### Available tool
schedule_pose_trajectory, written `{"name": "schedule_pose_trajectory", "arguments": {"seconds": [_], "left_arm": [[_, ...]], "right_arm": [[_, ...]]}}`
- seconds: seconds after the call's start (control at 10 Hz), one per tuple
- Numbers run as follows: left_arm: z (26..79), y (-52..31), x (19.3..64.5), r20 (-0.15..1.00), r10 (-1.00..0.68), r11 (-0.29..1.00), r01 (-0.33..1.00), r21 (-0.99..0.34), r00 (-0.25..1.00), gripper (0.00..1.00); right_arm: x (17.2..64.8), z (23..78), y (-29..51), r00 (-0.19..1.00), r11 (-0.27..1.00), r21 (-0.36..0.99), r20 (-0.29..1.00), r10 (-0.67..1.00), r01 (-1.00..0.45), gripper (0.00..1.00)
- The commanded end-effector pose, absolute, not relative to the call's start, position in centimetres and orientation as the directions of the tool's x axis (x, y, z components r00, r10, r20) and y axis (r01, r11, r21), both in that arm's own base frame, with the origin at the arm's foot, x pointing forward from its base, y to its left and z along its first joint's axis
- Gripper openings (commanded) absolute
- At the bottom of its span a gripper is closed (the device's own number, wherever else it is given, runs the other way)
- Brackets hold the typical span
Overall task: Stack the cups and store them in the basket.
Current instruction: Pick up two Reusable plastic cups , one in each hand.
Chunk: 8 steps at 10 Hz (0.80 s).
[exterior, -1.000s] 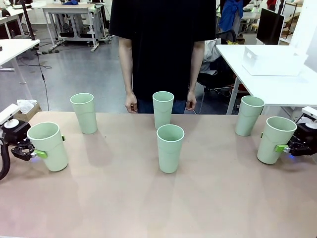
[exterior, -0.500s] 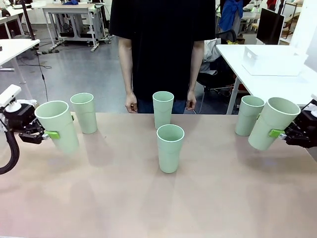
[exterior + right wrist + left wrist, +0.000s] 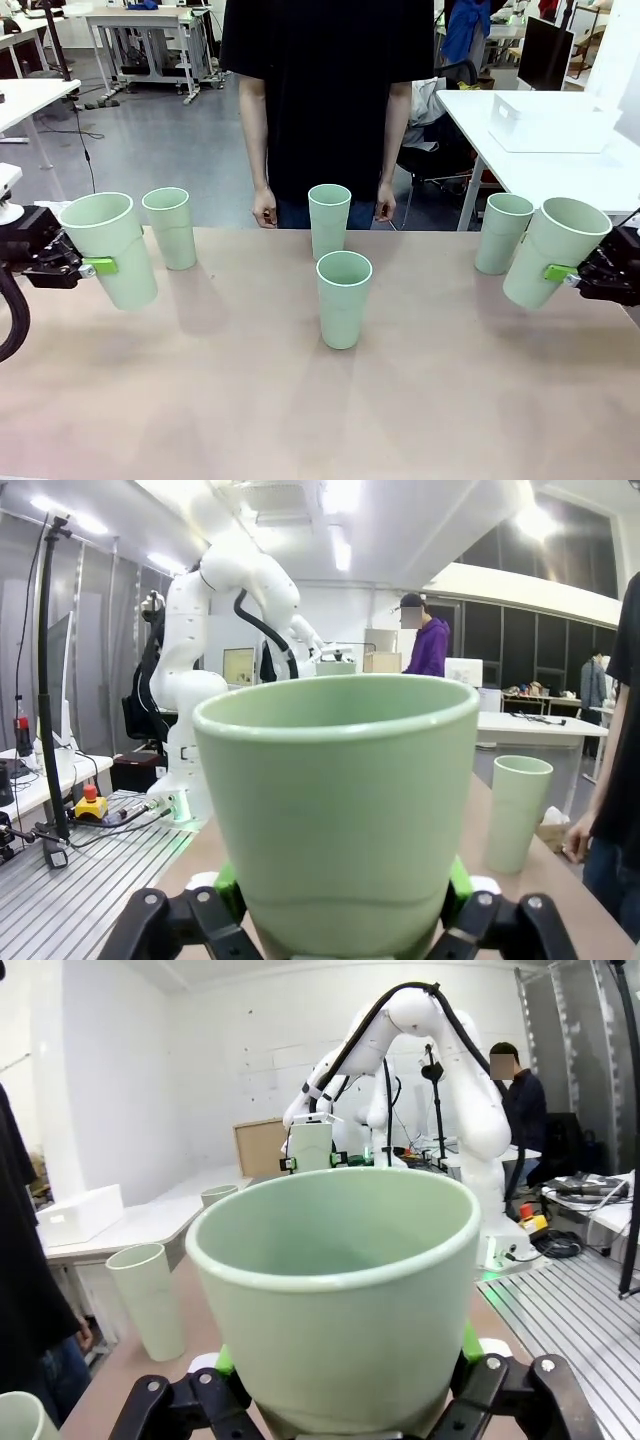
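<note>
Early days on this one, I'd say. None of the six cups are nested and none are in the basket [image 3: 552, 122], which I take to be the white bin over on the white side table [image 3: 600, 175] at the right, well apart from everything.

The left gripper [image 3: 105, 266] is clamped on a cup [image 3: 108, 250], green pads squeezing both sides, and holds it off the table [image 3: 250, 400], tilted with the rim leaning outward. The right gripper [image 3: 555, 271] does the same with its own cup [image 3: 555, 252].

The other four stand upright and separate: the back left cup [image 3: 170, 227] just beside the lifted one, the back centre cup [image 3: 329, 220], the front centre cup [image 3: 344, 298] and the back right cup [image 3: 502, 232] right next to the right arm's cup.

So all the stacking and the storing is left. Those two neighbours sit close to the held cups and could get bumped. A person [image 3: 328, 90] stands at the far edge, hands hanging down, not in the way.
</note>
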<state>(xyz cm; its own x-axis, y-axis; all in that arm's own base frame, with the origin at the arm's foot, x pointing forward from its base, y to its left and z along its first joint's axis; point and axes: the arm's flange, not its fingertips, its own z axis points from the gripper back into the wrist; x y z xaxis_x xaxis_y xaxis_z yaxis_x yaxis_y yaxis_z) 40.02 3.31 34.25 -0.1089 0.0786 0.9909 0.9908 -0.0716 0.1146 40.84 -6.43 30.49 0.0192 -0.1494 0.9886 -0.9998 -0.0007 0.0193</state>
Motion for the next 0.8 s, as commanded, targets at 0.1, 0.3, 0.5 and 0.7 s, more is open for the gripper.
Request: {"name": "schedule_pose_trajectory", "arguments": {"seconds": [0.1,0.3,0.5,0.7], "left_arm": [[34.98,2.9,38.77,0.99,0.061,-0.053,0.991,0.127,-0.124,0.88],[35.06,3.17,38.85,0.99,0.056,-0.032,0.991,0.131,-0.129,0.88],[34.69,2.95,39.19,0.99,0.04,-0.023,0.99,0.136,-0.136,0.88],[34.28,2.75,39.57,0.989,0.038,-0.014,0.989,0.145,-0.145,0.88]], "right_arm": [[40.13,31.6,-5.03,0.033,0.048,0.038,0.994,-0.1,-0.998,0.86],[39.98,31.74,-4.96,0.039,0.038,0.043,0.994,-0.097,-0.998,0.86],[40.06,31.76,-5.08,0.05,0.053,0.056,0.993,-0.105,-0.997,0.86],[39.88,31.89,-5.05,0.053,0.062,0.06,0.993,-0.105,-0.996,0.86]]}}
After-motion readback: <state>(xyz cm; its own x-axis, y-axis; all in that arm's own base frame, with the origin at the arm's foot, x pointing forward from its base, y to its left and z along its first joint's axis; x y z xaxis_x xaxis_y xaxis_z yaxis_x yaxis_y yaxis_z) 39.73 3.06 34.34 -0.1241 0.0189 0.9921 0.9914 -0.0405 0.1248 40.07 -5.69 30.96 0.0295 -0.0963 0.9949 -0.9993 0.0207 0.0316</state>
